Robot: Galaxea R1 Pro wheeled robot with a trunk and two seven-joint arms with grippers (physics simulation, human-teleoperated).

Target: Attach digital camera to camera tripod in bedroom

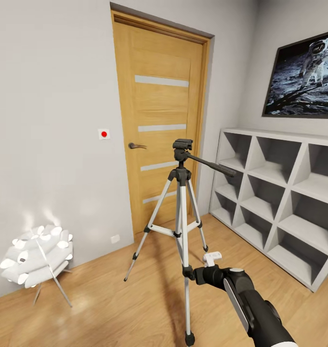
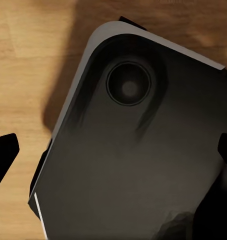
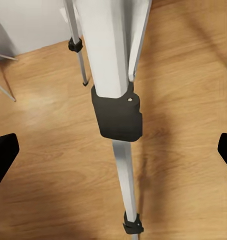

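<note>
The camera tripod (image 1: 182,193) stands on the wood floor in front of the wooden door, its black head (image 1: 182,144) bare and its pan handle (image 1: 212,165) pointing right. My right gripper (image 1: 195,275) is low by the tripod's front leg. In the right wrist view that gripper (image 3: 115,152) is open, with the silver leg and its black joint (image 3: 117,114) between the wide-apart fingertips (image 3: 3,155). My left gripper (image 2: 113,155) is open over a dark grey rounded body (image 2: 133,150) above the floor. The digital camera is out of view.
A white-ball floor lamp (image 1: 36,258) glows at the left by the wall. White cube shelves (image 1: 279,193) line the right wall under a moon-landing picture (image 1: 303,77). The door (image 1: 159,120) is closed behind the tripod. A small switch with a red dot (image 1: 104,134) sits left of it.
</note>
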